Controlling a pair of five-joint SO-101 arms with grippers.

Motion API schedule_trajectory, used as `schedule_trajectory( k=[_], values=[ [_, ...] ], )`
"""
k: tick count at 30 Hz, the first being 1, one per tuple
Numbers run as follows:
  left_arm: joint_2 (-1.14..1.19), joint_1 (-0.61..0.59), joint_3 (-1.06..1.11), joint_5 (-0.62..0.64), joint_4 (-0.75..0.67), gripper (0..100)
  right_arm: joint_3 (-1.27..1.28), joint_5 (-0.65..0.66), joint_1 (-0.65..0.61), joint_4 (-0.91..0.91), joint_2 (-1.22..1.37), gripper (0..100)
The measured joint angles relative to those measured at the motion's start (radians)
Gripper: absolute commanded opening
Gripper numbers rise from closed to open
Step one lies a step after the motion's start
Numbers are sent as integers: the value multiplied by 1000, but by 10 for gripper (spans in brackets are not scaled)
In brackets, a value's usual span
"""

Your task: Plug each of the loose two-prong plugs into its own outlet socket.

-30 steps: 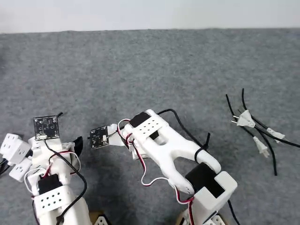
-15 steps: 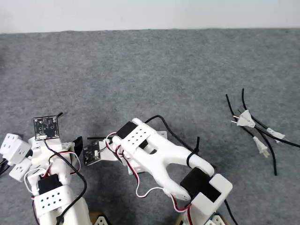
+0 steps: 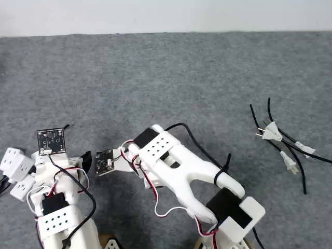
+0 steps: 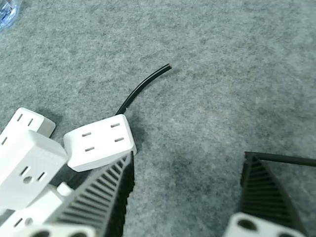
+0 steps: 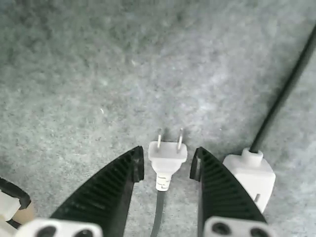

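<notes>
Right arm (image 3: 176,166) has been swung back out a little from the near edge since half a second ago, after a dip toward it. Left arm (image 3: 57,212) and the plugs (image 3: 273,133) at the right of the high view are unmoved. Right pincer (image 5: 168,151) is seen low over the table (image 5: 98,59), jaws a little apart, straddling a plug (image 5: 168,159). Prongs are pointed away from the wrist, the cord is run back between the jaws, and thin gaps show on both sides, so nothing is judged clamped yet. A white body (image 5: 249,177) on a black cord, a socket block, lies just beside one jaw. Left pincer (image 4: 185,192) is held wide apart with nothing in it, a socket block (image 4: 98,143) just beside one jaw and more blocks (image 4: 27,165) next to that. Risks, as judged: the plug could be nudged or twisted if the jaws are closed off-centre, since only its narrow body is offered. The white body could be knocked or pinched along with it, being so close. The cord under the pincer could be snagged on lift and the plug dragged askew. With prongs tilted in the grip, the socket slots would be missed. The other sockets lie well apart from this plug, over by the left arm.
</notes>
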Motion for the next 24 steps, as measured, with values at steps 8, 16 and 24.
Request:
schedule_trajectory(
  k=[8, 16, 24],
  values=[
    [0, 0, 0, 0, 0, 327, 43, 0, 66, 0, 0, 162],
    [0, 0, 0, 0, 0, 327, 161, 0, 84, -107, 0, 163],
    [0, 0, 0, 0, 0, 327, 232, -3, 87, -219, -23, 110]
  ],
)
